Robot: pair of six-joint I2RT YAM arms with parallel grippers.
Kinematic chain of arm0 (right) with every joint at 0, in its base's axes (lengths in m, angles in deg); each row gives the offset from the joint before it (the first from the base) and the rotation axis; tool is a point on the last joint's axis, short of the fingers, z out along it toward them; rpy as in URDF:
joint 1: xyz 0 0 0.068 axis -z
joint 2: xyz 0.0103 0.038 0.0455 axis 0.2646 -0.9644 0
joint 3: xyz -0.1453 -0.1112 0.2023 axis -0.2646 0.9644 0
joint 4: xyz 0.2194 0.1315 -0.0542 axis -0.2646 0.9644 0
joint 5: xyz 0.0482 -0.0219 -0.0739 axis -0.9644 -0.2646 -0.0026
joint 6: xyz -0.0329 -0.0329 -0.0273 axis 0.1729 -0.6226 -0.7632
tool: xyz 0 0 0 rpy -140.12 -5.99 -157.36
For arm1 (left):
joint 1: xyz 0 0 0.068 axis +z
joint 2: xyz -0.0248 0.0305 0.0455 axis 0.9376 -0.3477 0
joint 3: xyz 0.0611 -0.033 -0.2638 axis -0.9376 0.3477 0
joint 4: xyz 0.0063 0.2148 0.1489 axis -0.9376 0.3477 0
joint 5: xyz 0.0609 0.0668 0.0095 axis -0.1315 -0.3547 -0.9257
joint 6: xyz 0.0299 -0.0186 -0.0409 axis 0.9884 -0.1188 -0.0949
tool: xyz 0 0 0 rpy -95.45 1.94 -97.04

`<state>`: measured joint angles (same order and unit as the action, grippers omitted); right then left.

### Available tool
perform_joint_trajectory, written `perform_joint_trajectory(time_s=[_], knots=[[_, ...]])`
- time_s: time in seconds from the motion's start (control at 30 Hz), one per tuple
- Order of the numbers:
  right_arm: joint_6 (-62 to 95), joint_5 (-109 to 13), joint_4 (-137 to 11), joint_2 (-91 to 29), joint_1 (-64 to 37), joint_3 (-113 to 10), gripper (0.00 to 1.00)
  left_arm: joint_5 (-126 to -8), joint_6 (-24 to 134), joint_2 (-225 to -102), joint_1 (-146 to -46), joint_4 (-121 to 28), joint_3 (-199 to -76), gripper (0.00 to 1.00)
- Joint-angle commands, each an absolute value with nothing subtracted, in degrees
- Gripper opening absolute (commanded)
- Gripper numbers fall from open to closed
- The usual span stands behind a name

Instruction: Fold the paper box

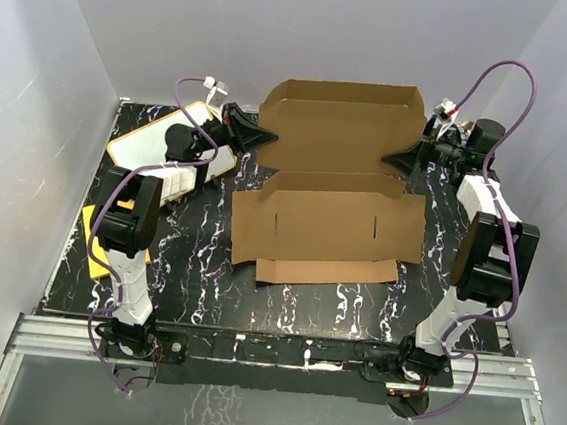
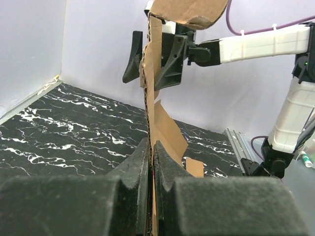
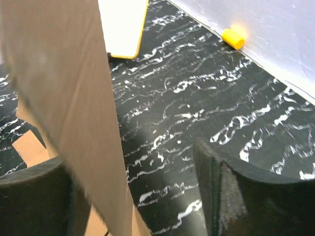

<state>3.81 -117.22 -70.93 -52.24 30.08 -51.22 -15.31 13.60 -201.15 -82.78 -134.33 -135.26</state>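
Note:
The paper box point(image 1: 329, 212) is brown corrugated cardboard in the middle of the black marbled table point(image 1: 206, 285). Its front part lies flat and its rear panel point(image 1: 340, 128) stands raised between the two grippers. My left gripper point(image 1: 258, 136) is shut on the panel's left edge; in the left wrist view its fingers point(image 2: 167, 164) pinch the cardboard edge point(image 2: 150, 98). My right gripper point(image 1: 401, 160) is open at the panel's right edge. In the right wrist view the cardboard point(image 3: 64, 93) lies against the left finger, and the right finger point(image 3: 219, 184) stands well apart from it.
A white board with an orange rim point(image 1: 154, 145) lies at the back left, under the left arm. An orange-yellow sheet point(image 1: 92, 246) sits at the table's left edge. A small yellow cylinder point(image 3: 233, 38) rests by the wall. Grey walls enclose the table on three sides.

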Motion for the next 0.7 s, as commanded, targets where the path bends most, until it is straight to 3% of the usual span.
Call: perform_joint_trajectory(time_s=[0.0,0.17,0.23,0.3,0.43,0.57,0.67], knots=[[18.78,-122.82,-97.58,-53.81,28.79,-48.95,0.69,-13.65,11.39,-200.20,-82.80,-139.96,-137.98,0.00],[48.25,-125.48,-136.46,-57.58,28.79,-43.57,0.36,-13.47,11.62,-200.12,-82.58,-139.56,-137.85,0.00],[64.07,-126.40,-154.37,-61.01,28.79,-44.52,0.13,-13.67,11.64,-200.14,-82.52,-139.50,-137.83,0.00],[78.92,-127.23,-167.54,-64.70,28.88,-47.79,0.08,-14.25,11.86,-200.04,-82.31,-138.94,-137.78,0.00],[81.78,-127.98,-167.45,-65.02,29.10,-50.55,0.08,-18.10,14.91,-197.71,-80.68,-134.10,-135.93,0.00],[77.50,-126.65,-157.72,-64.23,29.84,-56.14,0.08,-26.89,23.27,-190.43,-77.29,-122.67,-130.52,0.32],[58.23,-123.59,-130.11,-60.91,30.10,-60.26,0.08,-33.69,31.60,-182.09,-75.18,-111.00,-126.10,0.50]])
